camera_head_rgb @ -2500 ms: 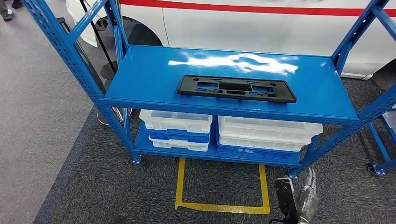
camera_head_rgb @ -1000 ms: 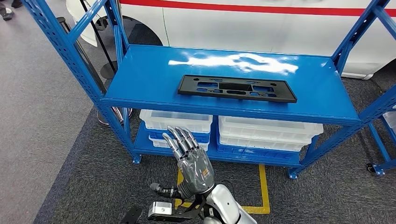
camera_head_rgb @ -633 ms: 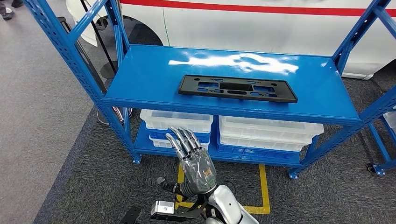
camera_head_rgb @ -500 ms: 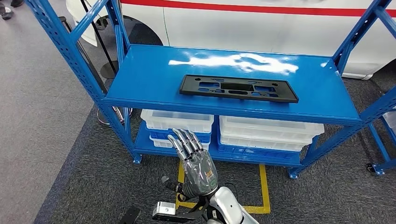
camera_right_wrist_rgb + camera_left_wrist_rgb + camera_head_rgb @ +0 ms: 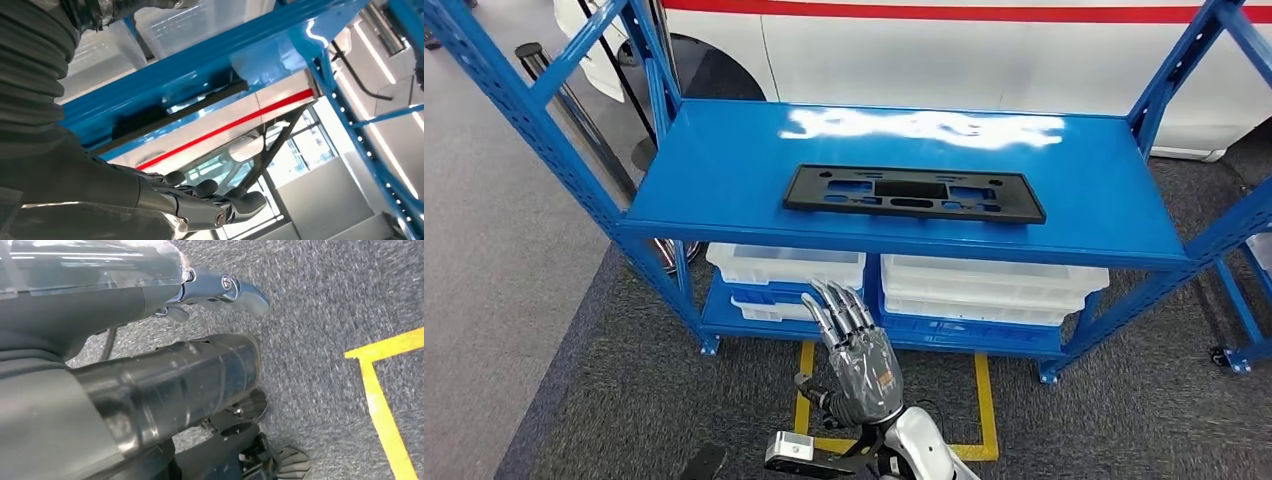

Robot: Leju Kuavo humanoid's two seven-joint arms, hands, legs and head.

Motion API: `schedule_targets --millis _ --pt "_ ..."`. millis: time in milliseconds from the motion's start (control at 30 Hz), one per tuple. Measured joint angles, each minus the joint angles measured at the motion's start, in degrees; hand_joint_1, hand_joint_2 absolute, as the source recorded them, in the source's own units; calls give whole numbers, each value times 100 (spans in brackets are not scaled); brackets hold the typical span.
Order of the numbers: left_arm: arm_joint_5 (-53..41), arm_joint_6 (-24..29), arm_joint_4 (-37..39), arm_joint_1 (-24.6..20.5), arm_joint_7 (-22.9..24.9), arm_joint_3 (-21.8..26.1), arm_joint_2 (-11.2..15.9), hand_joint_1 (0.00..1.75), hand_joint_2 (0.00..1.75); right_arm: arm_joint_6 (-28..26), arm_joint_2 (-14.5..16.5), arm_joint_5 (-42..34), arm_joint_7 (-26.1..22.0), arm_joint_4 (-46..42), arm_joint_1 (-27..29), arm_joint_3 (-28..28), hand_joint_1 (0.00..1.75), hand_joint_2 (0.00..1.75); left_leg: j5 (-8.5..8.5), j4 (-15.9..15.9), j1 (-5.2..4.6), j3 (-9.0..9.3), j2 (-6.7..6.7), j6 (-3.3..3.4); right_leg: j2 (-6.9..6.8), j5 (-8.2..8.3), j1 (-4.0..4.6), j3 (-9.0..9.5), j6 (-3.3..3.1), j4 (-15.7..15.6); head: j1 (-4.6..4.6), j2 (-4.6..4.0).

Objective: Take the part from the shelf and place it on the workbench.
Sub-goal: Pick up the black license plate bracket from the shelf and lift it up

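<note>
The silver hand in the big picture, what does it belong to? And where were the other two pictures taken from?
It is the right hand of a two-legged humanoid robot. The big picture comes from a camera high on its body, looking forward and down. The hand is raised with its fingers spread and holds nothing. On the blue shelf lies a flat black part, which the robot is meant to fetch. White bins sit on the level below. The other pictures come from cameras at the wrists. The right one looks across the top of the shelf. The left one shows the left hand over grey carpet with a yellow line.
</note>
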Motion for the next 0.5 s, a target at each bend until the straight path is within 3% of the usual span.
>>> schedule_targets --millis 67,133,167,200,233,333,400,500 --pt "-1 0 2 -5 5 -2 -1 0 0 -3 -2 1 0 -46 5 -21 0 175 -195 371 8 -162 0 -22 0 -34 -2 69 -90 -31 -15 0" --pt "-2 1 3 4 13 -2 -1 0 0 -3 -3 1 0 -70 16 -29 0 175 -489 1196 -4 -623 -2 -6 -4 -77 30 122 -160 -37 -25 0" --pt "-2 1 5 16 17 -2 -1 0 0 -3 -4 2 -1 -74 29 -31 0 175 -567 1573 -13 -870 -2 5 2 -101 53 146 -186 -36 -25 0" --pt "-2 1 7 29 22 -2 -1 0 0 -3 -6 2 -1 -74 43 -33 0 175 -534 1772 -24 -1042 -3 25 15 -126 78 179 -203 -35 -26 0" --pt "-2 2 9 38 26 -2 -1 0 0 -3 -7 2 0 -75 53 -35 0 175 -379 1741 -36 -1106 -3 55 32 -154 102 220 -212 -35 -25 0" --pt "-9 17 11 40 40 -4 6 0 0 -5 -10 31 -14 -101 60 -41 0 175 363 745 -117 -827 -14 217 65 -258 156 360 -204 -32 -17 0" --pt "-19 23 11 26 52 -10 14 0 0 -15 -14 79 -34 -134 61 -42 0 175 486 318 -176 -677 -24 293 71 -293 155 356 -161 -27 -15 0" --pt "-22 22 13 25 60 -19 9 0 0 -28 -19 97 -76 -207 66 -46 0 175 445 161 -166 -615 -32 311 62 -309 149 343 -67 -47 -17 0"
